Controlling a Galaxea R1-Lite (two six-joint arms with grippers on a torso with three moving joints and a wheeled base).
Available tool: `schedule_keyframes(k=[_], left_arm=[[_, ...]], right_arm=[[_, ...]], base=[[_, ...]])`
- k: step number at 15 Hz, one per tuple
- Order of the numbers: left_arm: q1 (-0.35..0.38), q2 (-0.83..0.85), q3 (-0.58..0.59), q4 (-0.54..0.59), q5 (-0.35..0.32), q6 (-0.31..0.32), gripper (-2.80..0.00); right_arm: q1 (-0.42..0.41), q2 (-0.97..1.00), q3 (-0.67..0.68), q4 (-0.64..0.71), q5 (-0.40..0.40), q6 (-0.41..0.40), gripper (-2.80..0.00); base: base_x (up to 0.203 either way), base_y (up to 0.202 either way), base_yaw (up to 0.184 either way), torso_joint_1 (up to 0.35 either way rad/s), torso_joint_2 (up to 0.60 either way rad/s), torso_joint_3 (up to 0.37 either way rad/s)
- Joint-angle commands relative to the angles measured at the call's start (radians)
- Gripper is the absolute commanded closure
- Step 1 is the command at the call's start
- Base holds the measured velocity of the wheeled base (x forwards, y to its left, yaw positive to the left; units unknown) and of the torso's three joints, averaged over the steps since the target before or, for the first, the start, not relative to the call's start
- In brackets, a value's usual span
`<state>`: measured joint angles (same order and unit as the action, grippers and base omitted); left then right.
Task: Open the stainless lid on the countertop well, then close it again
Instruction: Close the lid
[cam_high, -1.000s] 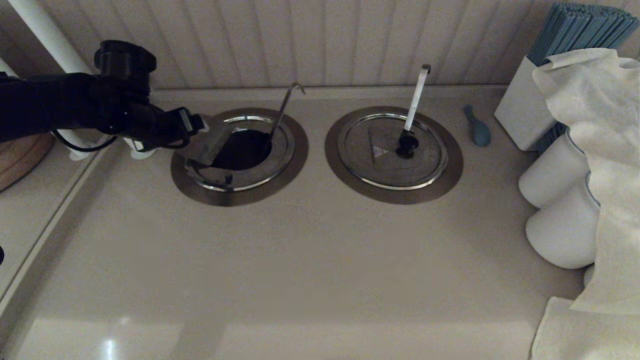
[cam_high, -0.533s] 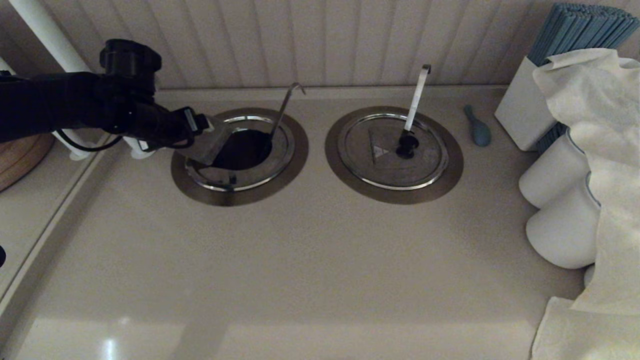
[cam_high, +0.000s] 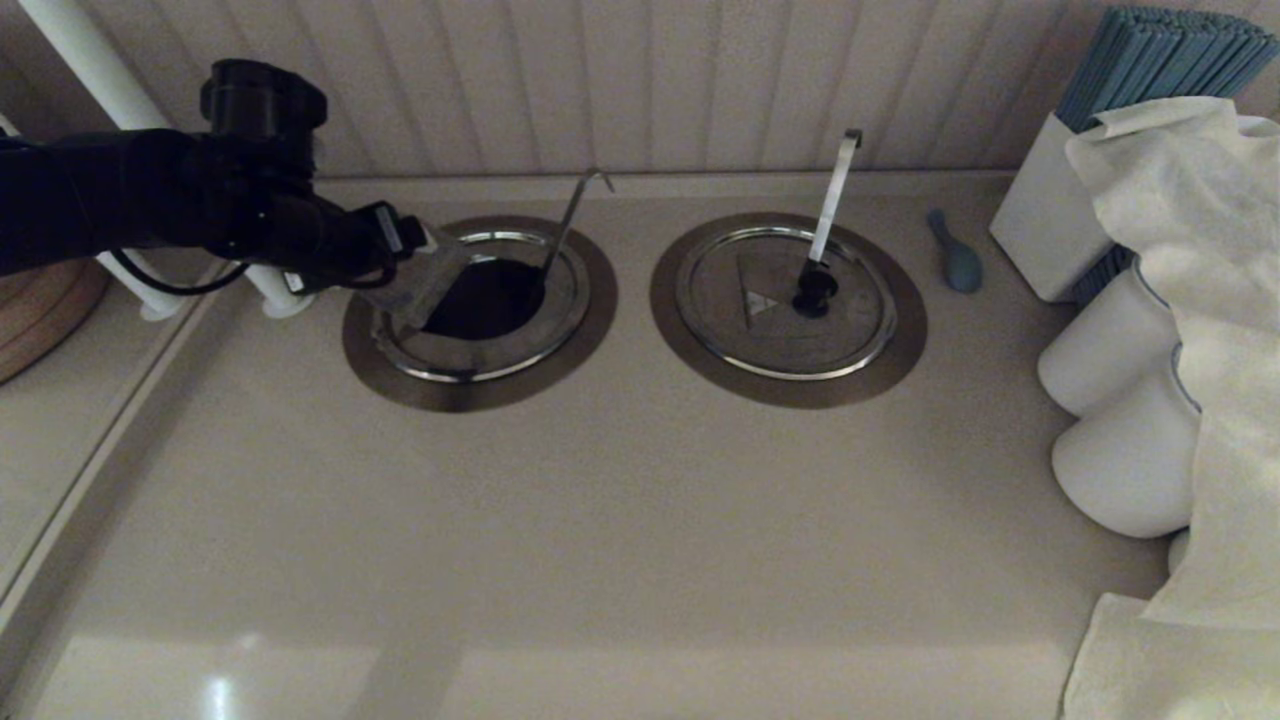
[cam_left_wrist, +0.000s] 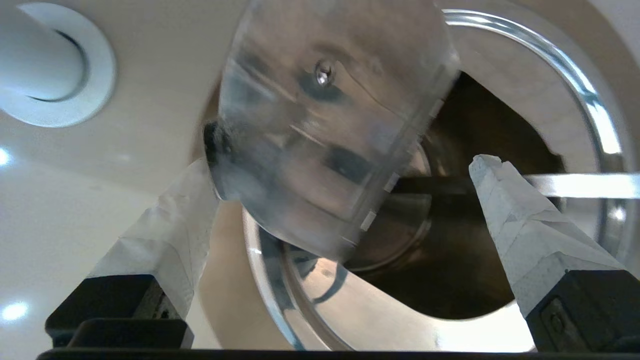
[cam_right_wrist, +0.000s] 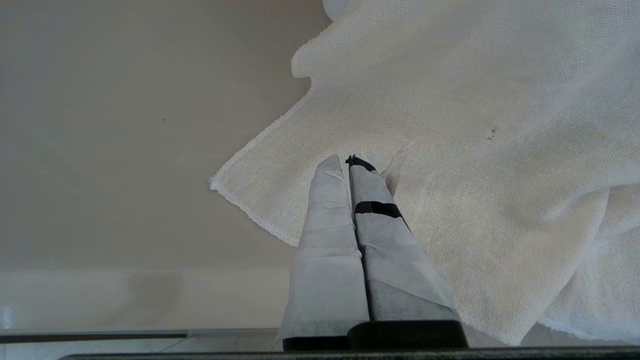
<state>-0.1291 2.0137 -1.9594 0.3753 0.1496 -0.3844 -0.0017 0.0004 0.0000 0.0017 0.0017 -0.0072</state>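
Observation:
The stainless lid's folding flap (cam_high: 430, 282) stands raised and tilted over the left side of the countertop well (cam_high: 487, 300). Its shiny underside (cam_left_wrist: 325, 125) fills the left wrist view, and the black knob (cam_left_wrist: 214, 145) peeks out at its edge. The rest of the lid (cam_high: 480, 355) lies flat inside the brushed flange (cam_high: 480, 393). The thin hooked rod (cam_high: 570, 218) rises from the dark hole. My left gripper (cam_high: 413, 245) is open at the flap's left side; one finger (cam_left_wrist: 192, 210) touches the flap near the knob. My right gripper (cam_right_wrist: 346, 161) is shut, empty, over a white cloth (cam_right_wrist: 475, 125).
The twin lid (cam_high: 770, 330) with its flat strip handle (cam_high: 833, 190) sits closed to the right. Further right are a blue utensil (cam_high: 955, 255), a white box of blue sticks (cam_high: 1045, 215), white jars (cam_high: 1110, 345) and the draped cloth (cam_high: 1210, 300). A white pipe (cam_high: 95, 75) stands behind my left arm.
My left gripper has moved right and slightly up, and the raised flap has swung with it, further over the hole. The right arm has not moved.

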Motion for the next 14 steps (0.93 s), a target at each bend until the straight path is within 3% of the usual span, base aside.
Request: schedule_keyframes(k=[1, 14], left_arm=[[-0.007, -0.009, 0.0, 0.002, 0.002, -0.002, -2.8], [-0.058, -0.041, 0.012, 0.002, 0.004, -0.028, -2.8]], right_arm=[[0.0, 0.0, 0.0, 0.0, 0.0, 0.0, 0.0], [0.0, 0.001, 0.0, 0.0, 0.0, 0.0, 0.0]], base=[[0.0, 0.0, 0.0, 0.0, 0.0, 0.0], [0.0, 0.0, 0.0, 0.0, 0.0, 0.0]])
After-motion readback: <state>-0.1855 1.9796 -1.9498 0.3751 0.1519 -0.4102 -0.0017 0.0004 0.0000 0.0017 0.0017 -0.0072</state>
